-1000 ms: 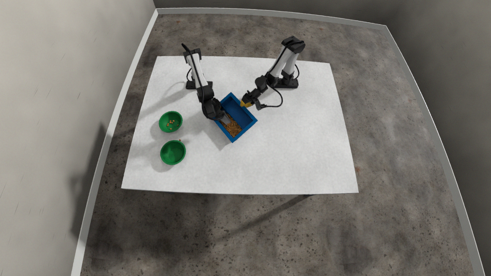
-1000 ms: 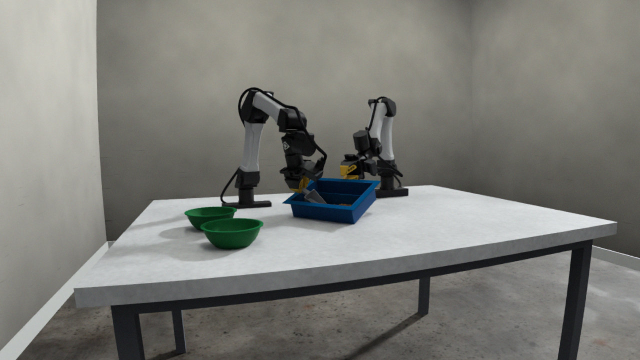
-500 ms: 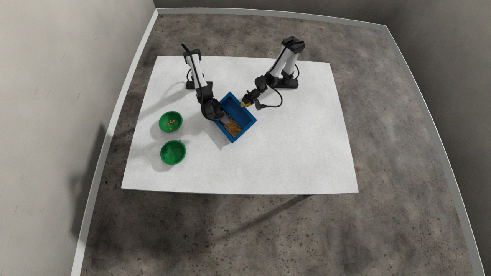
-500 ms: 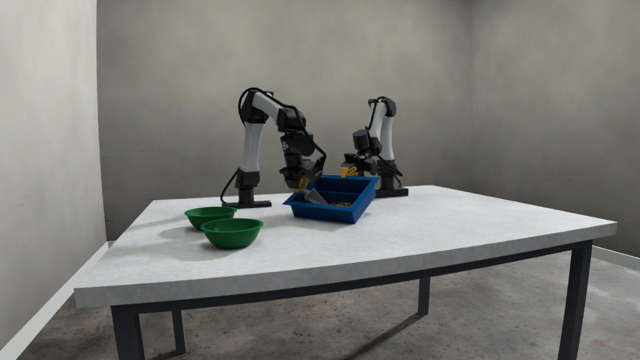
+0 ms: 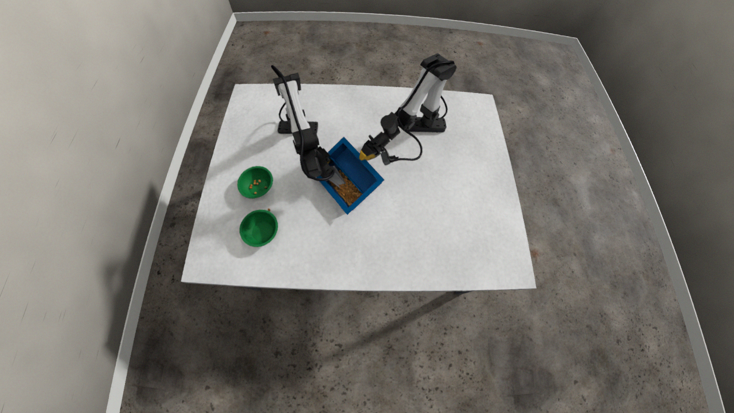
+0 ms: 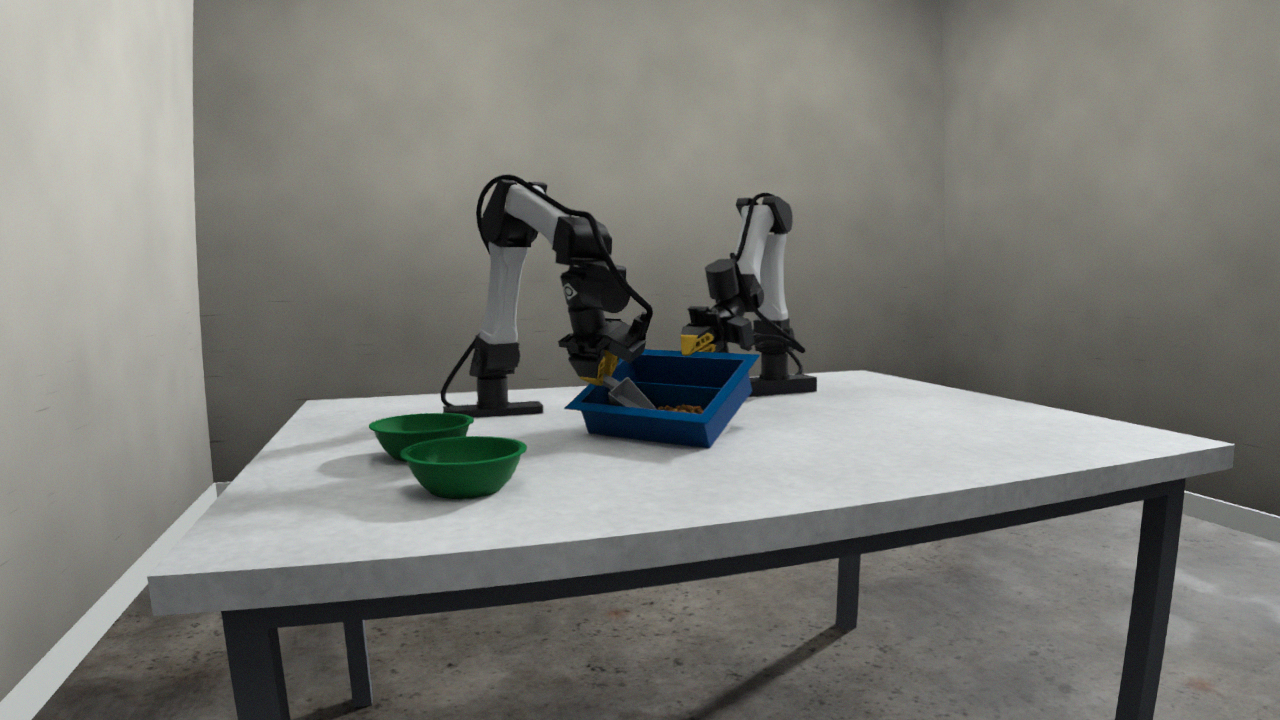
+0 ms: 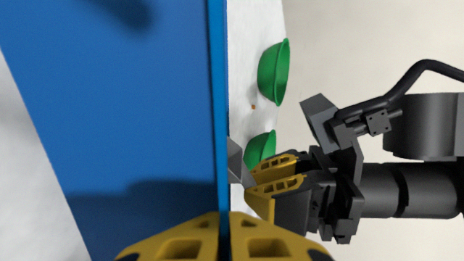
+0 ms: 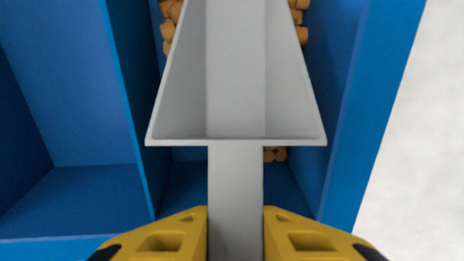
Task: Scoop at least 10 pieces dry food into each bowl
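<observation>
The blue box (image 5: 363,195) (image 6: 648,428) (image 7: 217,90) (image 8: 377,90) is tilted, its side at my left gripper (image 5: 362,156) (image 7: 225,222) raised. That gripper is shut on the box's rim. Brown food (image 5: 350,195) (image 6: 682,409) (image 8: 167,30) lies in the lower compartment. My right gripper (image 6: 606,378) (image 8: 235,216) is shut on the handle of the grey scoop (image 5: 337,178) (image 6: 631,394) (image 7: 235,163); its blade is inside that compartment, and the visible part is empty. One green bowl (image 5: 261,192) (image 6: 402,438) holds several pieces. The other bowl (image 5: 259,228) (image 6: 465,474) shows none.
A loose piece (image 5: 269,209) (image 7: 253,107) lies on the white table (image 5: 410,246) between the bowls. A divider (image 8: 123,90) splits the box. Both bowls stand upright on the box's left in the top view. My right arm reaches over the box's edge.
</observation>
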Available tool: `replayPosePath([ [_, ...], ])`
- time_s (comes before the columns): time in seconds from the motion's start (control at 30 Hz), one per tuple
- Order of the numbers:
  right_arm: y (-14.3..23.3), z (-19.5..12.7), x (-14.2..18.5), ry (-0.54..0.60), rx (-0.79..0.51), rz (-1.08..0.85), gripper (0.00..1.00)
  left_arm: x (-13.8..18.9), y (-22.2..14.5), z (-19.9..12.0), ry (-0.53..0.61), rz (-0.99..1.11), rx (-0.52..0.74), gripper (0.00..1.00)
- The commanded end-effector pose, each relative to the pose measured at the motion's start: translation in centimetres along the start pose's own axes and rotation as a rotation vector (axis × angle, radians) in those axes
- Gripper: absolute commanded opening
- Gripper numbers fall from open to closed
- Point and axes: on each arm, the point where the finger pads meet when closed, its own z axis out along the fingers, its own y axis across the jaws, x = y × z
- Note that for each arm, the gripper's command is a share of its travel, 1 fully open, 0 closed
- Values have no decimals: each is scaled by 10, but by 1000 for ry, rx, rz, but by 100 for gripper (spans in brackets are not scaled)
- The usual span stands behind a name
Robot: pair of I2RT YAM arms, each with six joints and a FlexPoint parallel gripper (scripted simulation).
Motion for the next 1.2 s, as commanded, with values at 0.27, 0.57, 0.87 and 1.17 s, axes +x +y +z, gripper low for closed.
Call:
replayPosePath([
  [0.27,-9,-1,-1,25,-45,-12,0,4,-6,-1,17,18,93,0],
  [0.57,-11,3,-1,26,-54,5,0,7,-8,-4,24,22,110,0],
  [0.87,-2,-4,3,-6,1,-8,0,2,-20,-5,12,21,140,0],
  [1.17,-4,-1,3,12,-7,0,0,2,-20,-5,12,21,140,0],
])
